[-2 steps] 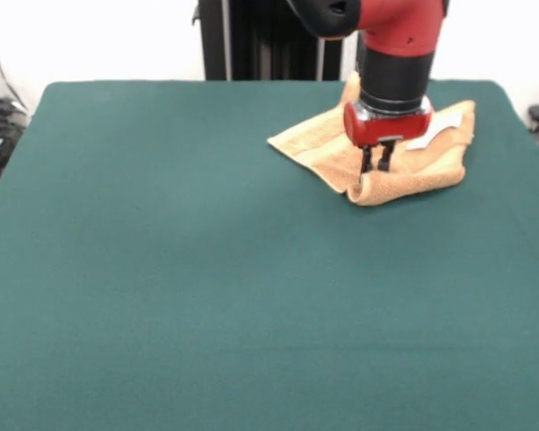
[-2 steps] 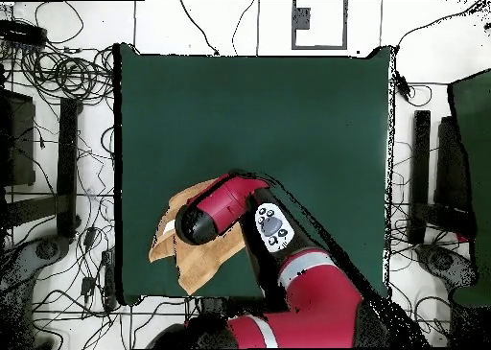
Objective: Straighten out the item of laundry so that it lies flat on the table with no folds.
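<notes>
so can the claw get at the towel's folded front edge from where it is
Probably yes: the claw hangs right over the towel, its tips at the rolled front fold, with nothing between them on the table.

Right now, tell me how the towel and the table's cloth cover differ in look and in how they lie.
The hand towel is orange-tan; the table cover is dark green. The towel is small and sits near one edge of the table; the cover spans the whole top. The towel is bunched, with a rolled fold at its front edge by the tool; the cover lies smooth and flat. Both are plain fabric.
</notes>
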Tool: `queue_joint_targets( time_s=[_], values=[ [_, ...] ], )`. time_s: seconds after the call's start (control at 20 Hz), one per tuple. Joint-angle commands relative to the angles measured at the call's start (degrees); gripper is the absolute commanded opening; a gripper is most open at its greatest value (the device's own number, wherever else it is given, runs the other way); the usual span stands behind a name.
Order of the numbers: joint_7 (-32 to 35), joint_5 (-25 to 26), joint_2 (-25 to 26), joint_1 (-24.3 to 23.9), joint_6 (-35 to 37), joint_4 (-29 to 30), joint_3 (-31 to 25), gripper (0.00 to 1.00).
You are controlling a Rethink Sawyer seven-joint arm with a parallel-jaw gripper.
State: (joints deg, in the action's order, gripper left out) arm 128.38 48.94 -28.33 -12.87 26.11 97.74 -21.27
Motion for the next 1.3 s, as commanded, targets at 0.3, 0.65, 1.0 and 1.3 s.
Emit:
queue_joint_targets(
  time_s=[0.3, 0.65, 1.0, 1.3],
  values=[
    [-14.20, -2.01, -1.22, -9.08, 7.43, 4.01, -3.22, 0.00],
    [-21.68, -11.62, -8.88, -16.84, 18.21, 7.60, -11.82, 0.00],
    [-18.98, -15.97, -18.71, -20.60, 20.33, 12.15, -15.75, 0.00],
    [-15.28, -15.88, -18.41, -22.11, 18.40, 11.53, -16.36, 0.00]
  ],
)
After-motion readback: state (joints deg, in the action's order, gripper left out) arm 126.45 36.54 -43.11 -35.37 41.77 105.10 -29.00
